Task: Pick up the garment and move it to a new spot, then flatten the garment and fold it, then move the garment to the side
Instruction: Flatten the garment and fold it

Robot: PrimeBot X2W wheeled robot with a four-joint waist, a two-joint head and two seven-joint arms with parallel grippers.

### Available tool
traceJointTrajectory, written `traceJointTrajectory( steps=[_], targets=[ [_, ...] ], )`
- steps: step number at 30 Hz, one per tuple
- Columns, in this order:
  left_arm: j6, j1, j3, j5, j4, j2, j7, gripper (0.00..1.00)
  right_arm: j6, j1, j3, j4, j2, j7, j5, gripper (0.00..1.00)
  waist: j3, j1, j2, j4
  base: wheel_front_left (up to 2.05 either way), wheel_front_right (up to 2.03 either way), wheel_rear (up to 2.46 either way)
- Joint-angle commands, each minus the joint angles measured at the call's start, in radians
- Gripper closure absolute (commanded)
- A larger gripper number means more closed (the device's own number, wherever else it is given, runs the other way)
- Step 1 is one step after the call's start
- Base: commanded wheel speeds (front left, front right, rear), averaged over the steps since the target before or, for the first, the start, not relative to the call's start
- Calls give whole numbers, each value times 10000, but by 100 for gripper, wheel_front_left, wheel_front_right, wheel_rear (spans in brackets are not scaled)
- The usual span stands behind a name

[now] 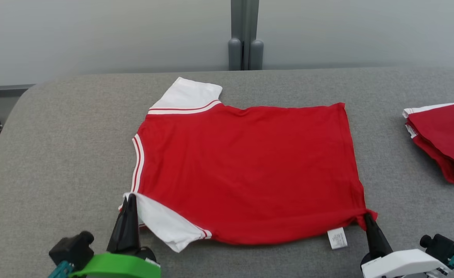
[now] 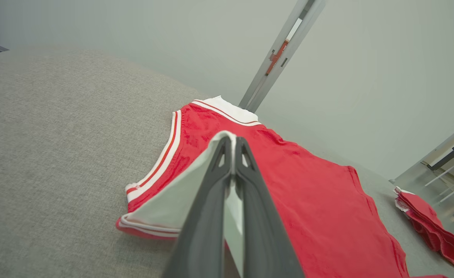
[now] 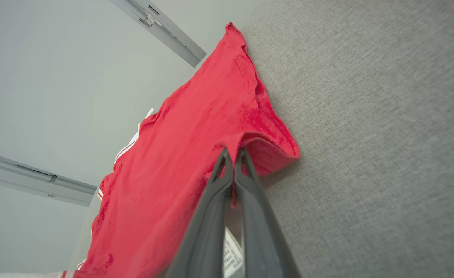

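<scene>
The garment (image 1: 246,170) is a red T-shirt with white sleeves, lying flat on the grey table (image 1: 56,154), collar to the left and hem to the right. My left gripper (image 1: 131,197) is shut on the near white sleeve at its cuff end. In the left wrist view the gripper (image 2: 232,139) pinches that white sleeve cloth of the garment (image 2: 319,200). My right gripper (image 1: 366,215) is shut on the near hem corner, which bunches at the fingertips. The right wrist view shows that gripper (image 3: 232,152) clamped on a raised fold of the garment (image 3: 180,154).
A pile of folded red and white garments (image 1: 443,139) lies at the table's right edge, also in the left wrist view (image 2: 431,227). A grey post (image 1: 244,34) stands behind the table's far edge. A white care label (image 1: 337,238) sticks out under the near hem.
</scene>
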Motion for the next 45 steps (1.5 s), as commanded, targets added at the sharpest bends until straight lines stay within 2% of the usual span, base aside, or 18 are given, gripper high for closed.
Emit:
traceJointTrajectory(
  steps=[1,8,17,24,30,33,34,35,36,37,45],
  targets=[
    [-67,-510,-51,22,267,8,-81,100,-6,-248,-75,36,-6,-67,101,100,276,1,0,-253,0,0,0],
    [-458,-2816,-364,755,2304,196,-424,100,-6,-1538,-89,903,4,-292,110,100,806,1,0,-585,0,0,0],
    [-494,-4800,131,1163,4562,257,-716,100,-6,-2837,334,1924,55,-420,107,100,1323,1,0,-800,0,0,0],
    [-425,-5616,907,1572,5045,168,-720,100,-6,-3543,782,2302,58,-469,140,100,1708,1,0,-951,0,0,0],
    [-620,-6024,1073,1945,5658,93,-722,100,-6,-3950,1038,2576,-30,-521,159,100,1881,1,0,-1069,0,0,0],
    [-580,-6147,1258,2027,5879,67,-722,100,-6,-4161,1106,2789,-27,-554,168,100,1906,1,0,-1099,0,0,0],
    [-539,-6187,1346,2058,5916,55,-723,100,-6,-4252,1120,2836,-41,-593,145,50,1904,1,0,-1099,0,0,0],
    [-532,-6215,1426,2057,5902,50,-723,87,-5,-4326,1156,2828,-35,-610,141,0,1897,1,0,-1094,0,0,0],
    [-525,-6219,1520,2086,5843,38,-723,34,-5,-4369,1147,2836,-32,-659,199,0,1881,1,0,-1083,0,0,0],
    [-531,-6199,1599,2110,5767,25,-723,0,-5,-4395,1131,2809,-39,-705,217,0,1860,1,0,-1070,0,0,0],
    [-971,-5417,1605,1858,4617,-36,-722,0,-6,-3972,898,1863,-232,-1011,103,0,1498,1,0,-883,0,0,0]
  ],
)
